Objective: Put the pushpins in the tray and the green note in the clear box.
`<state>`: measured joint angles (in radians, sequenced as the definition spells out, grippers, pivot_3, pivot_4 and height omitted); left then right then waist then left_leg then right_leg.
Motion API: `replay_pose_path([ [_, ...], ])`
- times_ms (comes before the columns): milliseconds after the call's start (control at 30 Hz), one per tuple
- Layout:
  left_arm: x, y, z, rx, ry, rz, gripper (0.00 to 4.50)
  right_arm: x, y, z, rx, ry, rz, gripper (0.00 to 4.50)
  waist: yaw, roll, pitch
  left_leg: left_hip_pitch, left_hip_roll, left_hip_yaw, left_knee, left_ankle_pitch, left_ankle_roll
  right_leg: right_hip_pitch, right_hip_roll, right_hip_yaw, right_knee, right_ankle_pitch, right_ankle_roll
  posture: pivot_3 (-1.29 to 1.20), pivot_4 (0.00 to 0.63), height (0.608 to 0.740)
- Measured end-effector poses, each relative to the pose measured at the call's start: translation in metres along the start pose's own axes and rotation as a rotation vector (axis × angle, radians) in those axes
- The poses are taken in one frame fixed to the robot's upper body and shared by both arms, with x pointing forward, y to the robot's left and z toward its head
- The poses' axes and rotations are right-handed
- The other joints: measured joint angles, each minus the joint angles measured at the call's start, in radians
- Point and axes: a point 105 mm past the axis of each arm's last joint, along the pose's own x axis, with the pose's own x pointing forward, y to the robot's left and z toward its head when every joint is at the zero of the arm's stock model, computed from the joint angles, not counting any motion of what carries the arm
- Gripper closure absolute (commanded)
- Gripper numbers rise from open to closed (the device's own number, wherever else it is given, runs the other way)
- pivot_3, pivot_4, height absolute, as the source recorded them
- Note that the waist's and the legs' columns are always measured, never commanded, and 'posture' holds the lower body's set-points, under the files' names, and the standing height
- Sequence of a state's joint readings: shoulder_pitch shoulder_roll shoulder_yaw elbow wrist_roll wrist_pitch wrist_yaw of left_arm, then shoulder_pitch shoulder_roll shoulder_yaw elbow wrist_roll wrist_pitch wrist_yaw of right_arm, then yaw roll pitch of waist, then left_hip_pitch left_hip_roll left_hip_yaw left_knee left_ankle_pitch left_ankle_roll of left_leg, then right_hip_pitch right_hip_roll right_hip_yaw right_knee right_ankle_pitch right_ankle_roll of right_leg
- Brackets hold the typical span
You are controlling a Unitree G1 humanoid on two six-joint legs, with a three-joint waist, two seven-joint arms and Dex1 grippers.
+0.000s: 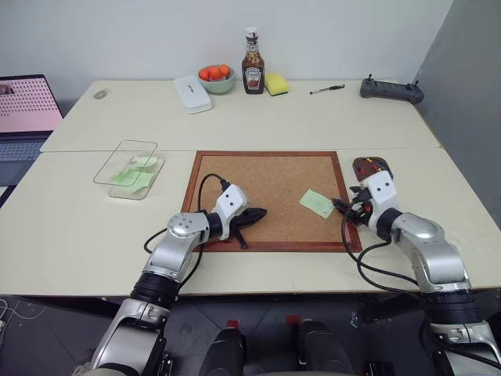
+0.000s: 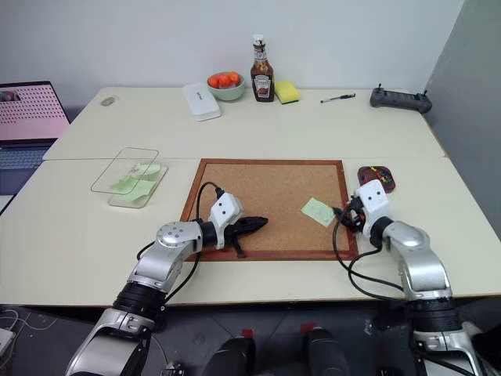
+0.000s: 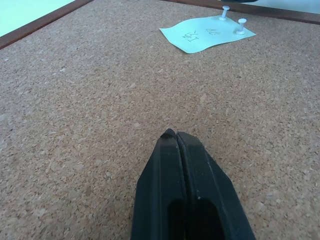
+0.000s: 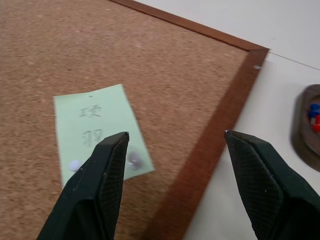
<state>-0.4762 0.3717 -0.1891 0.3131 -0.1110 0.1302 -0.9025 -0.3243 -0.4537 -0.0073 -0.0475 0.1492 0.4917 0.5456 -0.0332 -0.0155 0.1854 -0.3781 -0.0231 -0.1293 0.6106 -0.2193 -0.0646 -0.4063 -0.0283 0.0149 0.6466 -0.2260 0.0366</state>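
Closed, the left end effector (image 1: pixel 257 212) rests on the corkboard (image 1: pixel 266 176); at three o'clock, the right end effector (image 4: pixel 175 145) gapes over the still-pinned green note (image 1: pixel 317 203); two pushpins (image 4: pixel 134 160) remain.

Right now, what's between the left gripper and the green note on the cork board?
Nothing but bare cork. In the left wrist view, the shut left gripper points across the open cork board toward the green note, which two white pushpins hold down.
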Motion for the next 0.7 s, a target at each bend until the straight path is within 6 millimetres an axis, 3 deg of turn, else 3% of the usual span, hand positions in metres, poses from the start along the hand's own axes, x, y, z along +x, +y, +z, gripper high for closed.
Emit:
replay_pose_path([
  [133, 0.000, 0.000, 0.000, -0.001, 0.001, -0.001, 4.50, 0.003, 0.007, -0.002, -0.004, 0.008, 0.019, 1.26, 0.000, 0.000, 0.000, 0.000, 0.000, 0.000, 0.000, 0.000, 0.000, 0.000, 0.000, 0.000, 0.000, 0.000, 0.000, 0.00, 0.150, 0.740],
  [233, 0.000, 0.000, 0.000, -0.001, 0.001, 0.000, 4.50, 0.003, 0.007, -0.003, -0.006, 0.012, 0.013, 1.68, 0.000, 0.000, 0.000, 0.000, 0.000, 0.000, 0.000, 0.000, 0.000, 0.000, 0.000, 0.000, 0.000, 0.000, 0.000, 0.00, 0.150, 0.740],
  [700, 0.000, 0.000, 0.000, -0.002, -0.001, -0.001, 4.50, 0.000, 0.011, -0.014, 0.004, 0.038, 0.040, 4.46, 0.001, 0.000, 0.000, 0.000, 0.000, 0.000, 0.000, 0.000, 0.000, 0.000, 0.000, 0.000, -0.001, 0.000, 0.000, 0.00, 0.150, 0.740],
])
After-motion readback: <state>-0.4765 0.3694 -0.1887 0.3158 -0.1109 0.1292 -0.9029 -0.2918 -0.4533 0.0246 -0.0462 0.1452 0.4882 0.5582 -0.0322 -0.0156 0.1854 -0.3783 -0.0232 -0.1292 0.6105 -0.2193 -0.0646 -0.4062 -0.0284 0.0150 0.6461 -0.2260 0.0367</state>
